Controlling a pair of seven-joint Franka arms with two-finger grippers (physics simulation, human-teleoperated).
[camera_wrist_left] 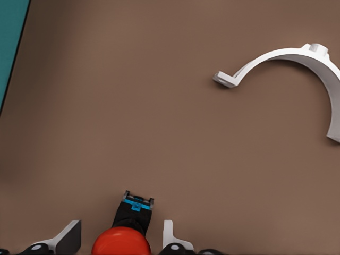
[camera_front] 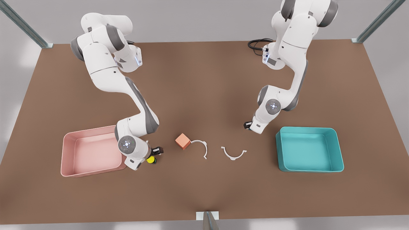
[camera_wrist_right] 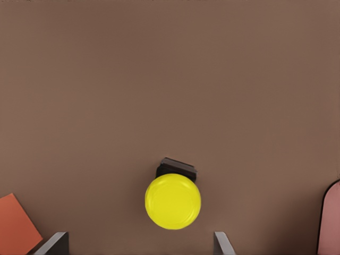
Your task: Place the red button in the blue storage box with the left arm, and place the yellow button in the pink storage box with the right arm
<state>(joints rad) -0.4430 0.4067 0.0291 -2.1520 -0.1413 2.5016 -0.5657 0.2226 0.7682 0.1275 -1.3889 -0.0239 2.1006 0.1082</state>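
Note:
The red button sits on the table between the fingertips of my left gripper, which is open and straddles it without touching. In the front view this gripper hangs low just to the left of the blue storage box, whose edge appears in the left wrist view. The yellow button stands on the table between the spread fingers of my right gripper, open, beside the pink storage box.
A salmon-orange cube lies near the table's middle. Two white curved brackets lie between the arms; one bracket shows in the left wrist view. Both boxes hold nothing.

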